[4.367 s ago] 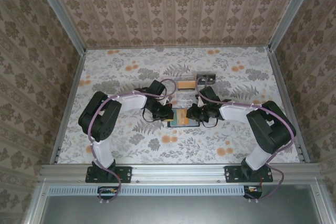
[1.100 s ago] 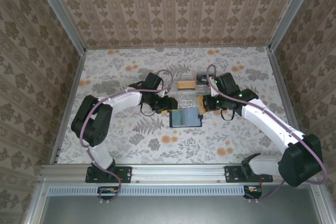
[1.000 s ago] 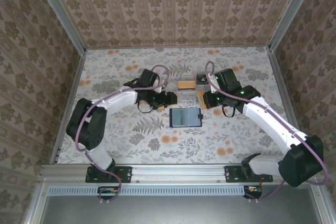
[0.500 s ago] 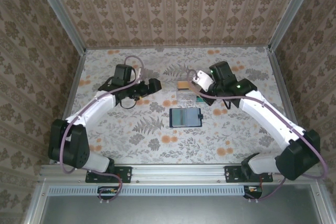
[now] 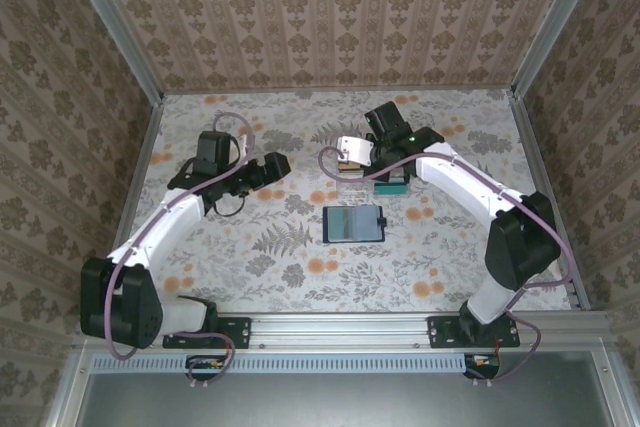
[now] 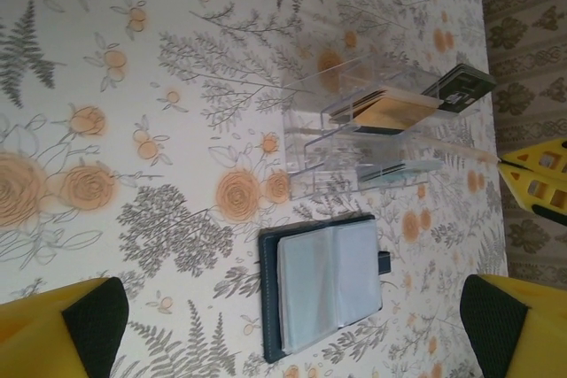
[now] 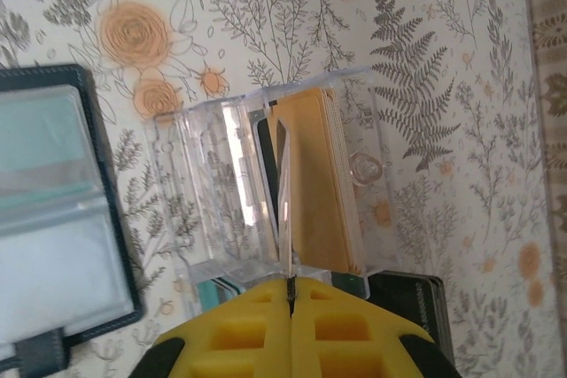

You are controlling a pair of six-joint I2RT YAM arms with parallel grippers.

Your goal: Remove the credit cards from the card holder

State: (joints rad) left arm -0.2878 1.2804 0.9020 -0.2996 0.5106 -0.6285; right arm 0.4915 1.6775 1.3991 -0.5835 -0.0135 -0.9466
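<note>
Right tool (image 7: pixel 291 298) is clenching a thin card (image 7: pixel 285 210). The card is showing edge-on, so its colour is hard to tell. The tool is holding it upright over a clear rack (image 7: pixel 217 174) sitting at the far middle of the desk (image 5: pixel 230 267). The card is hanging just on the near side of a tan stack (image 7: pixel 321 183) that is standing in the rack; whether they are touching, cannot tell. A dark stack (image 7: pixel 409 294) is lying just beside the rack's far right end. In the top view the right arm is reaching in from the right and bending over the rack.

Left tool (image 5: pixel 273 165) is released, its yellow fingers (image 6: pixel 53 343) standing wide apart and gripping nothing. It is hovering over bare desk to the left of the rack and pointing right toward it, well apart from the holder.

Holder (image 5: pixel 353 223) is lying open and flat at mid-desk, on the near side of the rack and close to it. Its tab (image 6: pixel 383 261) is sticking out of the right edge. Neither tool is touching it. A teal card (image 7: pixel 44 139) looks to be sitting in one pocket. The other pocket is showing pale, and what is in it is unclear.
</note>
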